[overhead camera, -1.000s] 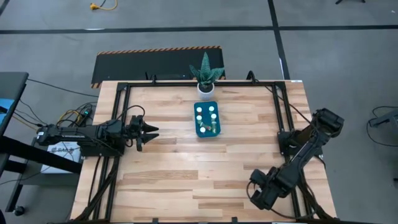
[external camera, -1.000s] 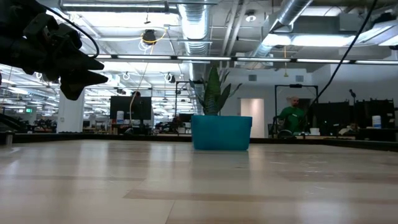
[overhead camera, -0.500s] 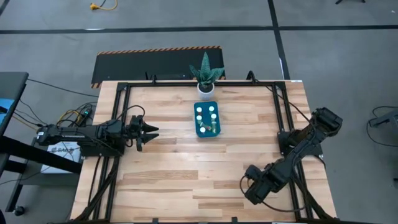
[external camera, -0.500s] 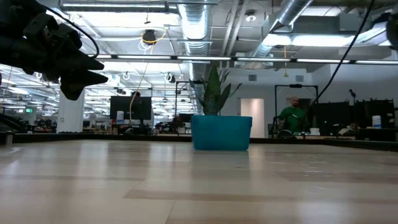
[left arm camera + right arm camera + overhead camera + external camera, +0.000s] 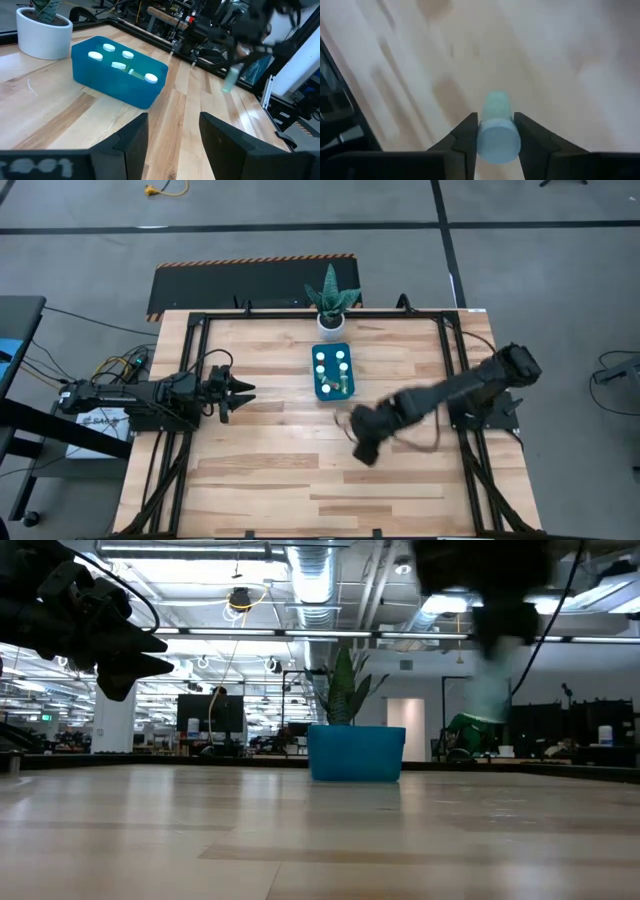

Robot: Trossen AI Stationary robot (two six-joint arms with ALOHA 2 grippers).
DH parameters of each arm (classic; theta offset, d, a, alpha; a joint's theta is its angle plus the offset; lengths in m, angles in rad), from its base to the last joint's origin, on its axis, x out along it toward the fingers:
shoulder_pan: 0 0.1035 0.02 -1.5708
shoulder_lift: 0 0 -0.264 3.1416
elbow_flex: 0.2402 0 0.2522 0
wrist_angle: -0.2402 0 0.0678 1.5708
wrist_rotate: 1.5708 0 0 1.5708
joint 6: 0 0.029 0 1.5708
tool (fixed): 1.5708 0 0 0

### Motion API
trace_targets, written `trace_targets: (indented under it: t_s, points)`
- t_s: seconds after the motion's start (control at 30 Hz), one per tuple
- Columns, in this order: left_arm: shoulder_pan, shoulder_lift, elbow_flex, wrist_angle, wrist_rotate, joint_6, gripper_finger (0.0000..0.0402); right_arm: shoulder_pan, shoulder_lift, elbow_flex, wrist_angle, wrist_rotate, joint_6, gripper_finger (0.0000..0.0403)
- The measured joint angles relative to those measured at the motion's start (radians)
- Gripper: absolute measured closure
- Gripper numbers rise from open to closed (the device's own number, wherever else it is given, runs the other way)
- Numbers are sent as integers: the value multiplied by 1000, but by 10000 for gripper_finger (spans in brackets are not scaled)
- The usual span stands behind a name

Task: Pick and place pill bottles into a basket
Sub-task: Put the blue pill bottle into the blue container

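Observation:
The teal basket (image 5: pixel 333 373) stands at the table's far middle, with several white-capped pill bottles (image 5: pixel 118 65) upright inside. My right gripper (image 5: pixel 362 448) hangs over the table's middle, just near and right of the basket, shut on a greenish pill bottle (image 5: pixel 496 107) with a pale cap. In the left wrist view the same bottle (image 5: pixel 231 81) shows below the right arm. My left gripper (image 5: pixel 245 390) stands open above the table, left of the basket, with nothing between its fingers. My right gripper pinches the bottle's cap end (image 5: pixel 498 136) between its two fingers, one on each side. The bottle lies along the fingers, and its greenish body (image 5: pixel 496 102) sticks out past their tips. It points down at a slant, lifted clear of the table.
A white pot with a spiky green plant (image 5: pixel 330 315) stands just beyond the basket at the far edge. Black frame rails (image 5: pixel 190 370) run along the table's sides. Bare wood lies near and left of the basket. A person in green (image 5: pixel 470 725) shows in the room behind.
My right gripper has swung fast from the table's near right corner toward the left and far side. It now hangs over the middle, close to the basket, and has come into the low view. The basket has kept still.

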Motion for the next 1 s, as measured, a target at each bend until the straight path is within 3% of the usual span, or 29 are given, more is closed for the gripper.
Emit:
trace_targets:
  t_s: [0.2,0.47,0.73,1.0]
  points:
    - [0,0,0,0,0,0,237,-246,9,145,-1,0,-250,279]
    - [0,0,0,0,0,0,237,-490,170,405,-99,-38,-550,296]
    - [0,0,0,0,0,0,237,-602,373,653,-334,-18,-696,277]
    - [0,0,0,0,0,0,237,-628,395,674,-310,-22,-741,290]
